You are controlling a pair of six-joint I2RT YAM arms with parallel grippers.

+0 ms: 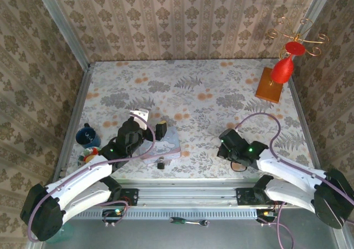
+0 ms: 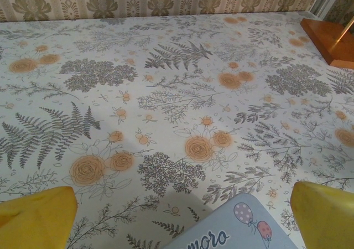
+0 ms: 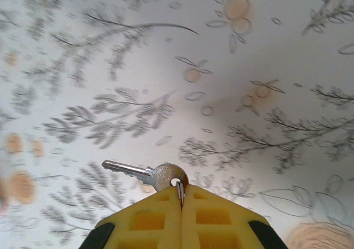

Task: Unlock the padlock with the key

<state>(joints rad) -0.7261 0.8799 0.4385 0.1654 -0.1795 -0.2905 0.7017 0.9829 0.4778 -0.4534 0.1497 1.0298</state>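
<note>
The key is silvery and hangs level, blade to the left, a little above the floral tablecloth. My right gripper is shut on the thin ring through the key's head; from above, the right gripper sits right of centre near the front edge. A tiny dark padlock lies at the near edge of the pastel tin box. My left gripper hovers open over the box's far side. In the left wrist view the left gripper has yellow fingers wide apart, with a corner of the tin box between them.
A gold wire stand with a red wine glass hanging on it rests on a wooden base at the back right; the base also appears in the left wrist view. A dark blue cup and a small colourful object lie at the left edge.
</note>
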